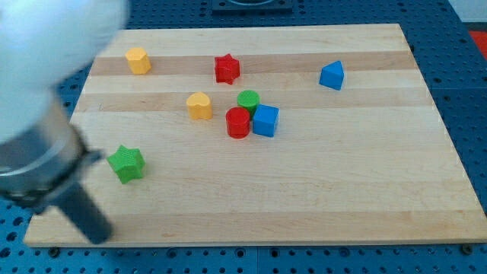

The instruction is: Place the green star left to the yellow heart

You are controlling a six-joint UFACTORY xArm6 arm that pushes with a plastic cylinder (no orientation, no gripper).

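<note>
Single camera view. Wooden surface (319,190) on a blue perforated base (468,91).

Arm: large blurred white and dark body fills the view's left side. The dark rod runs down toward the view's bottom left; my tip (97,236) sits near the surface's bottom-left corner. No pincer on this rig, only the rod, so there is no open or closed state to record.

Task blocks:
- green star (125,164): left part of the surface, at about 1 o'clock from my tip, near it but apart, no contact visible.
- yellow heart (199,106): at about 1 o'clock from the green star, well apart from it.

Other blocks:
- yellow hexagonal block (138,60): at about 10 o'clock from the yellow heart, near the surface's top edge.
- red star (227,68): at about 1 o'clock from the yellow heart.
- Cluster at 3 o'clock of the yellow heart: green cylinder (248,100), red cylinder (238,122) just below it, blue cube (265,120) beside the red cylinder; all three appear to touch.
- blue triangular block (332,75): alone at the upper right, well apart from the cluster.
</note>
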